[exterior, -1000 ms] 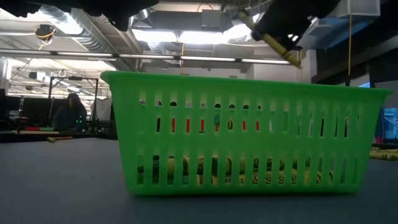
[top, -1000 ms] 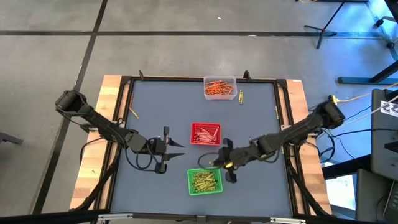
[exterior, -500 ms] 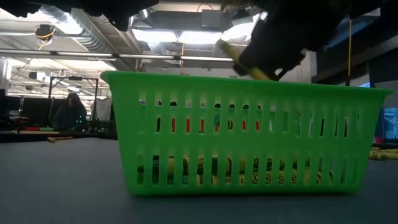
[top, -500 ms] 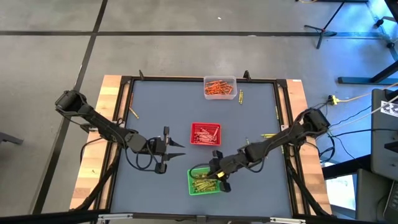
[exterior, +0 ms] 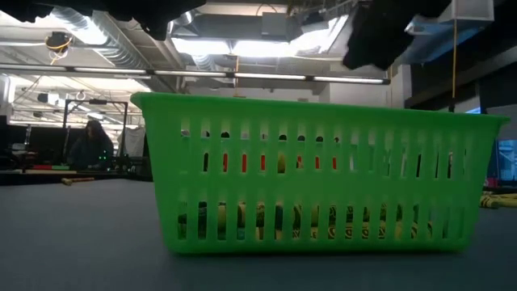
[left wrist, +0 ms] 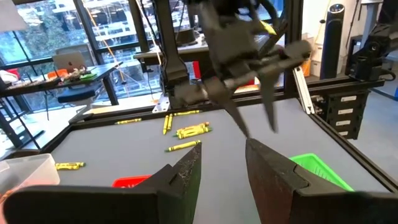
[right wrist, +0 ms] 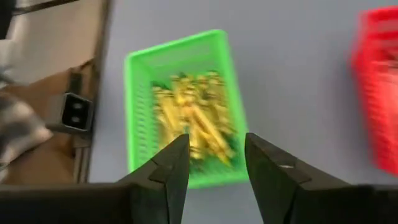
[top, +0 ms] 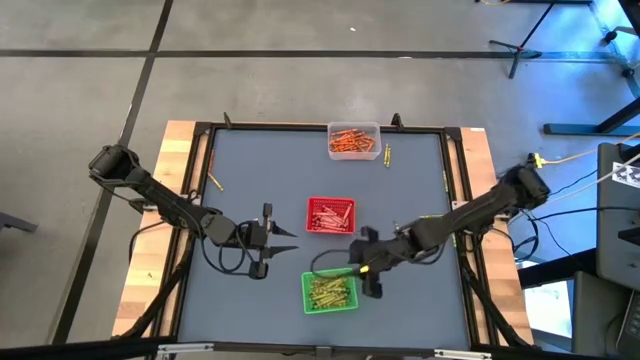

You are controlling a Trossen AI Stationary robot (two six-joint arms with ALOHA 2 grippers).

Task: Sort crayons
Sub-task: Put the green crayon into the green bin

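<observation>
Right wrist view is showing my right pincer (right wrist: 214,163) hanging parted and empty over the green tray (right wrist: 138,112) of yellow-green crayons (right wrist: 193,124). I'm judging this drop done; next I'm needing a loose crayon (top: 387,154) off the tabletop (top: 260,170). Left pincer (top: 272,240) is waiting, narrow.

blurred: crayons (right wrist: 193,127) in green tray (right wrist: 140,68) | cut off: red tray (right wrist: 379,81)

A robotics lab: exposed ceiling ducts (exterior: 89,24), glass walls (left wrist: 68,56), cluttered desks (left wrist: 74,78), tripod (top: 530,45) on concrete floor (top: 300,90).
</observation>
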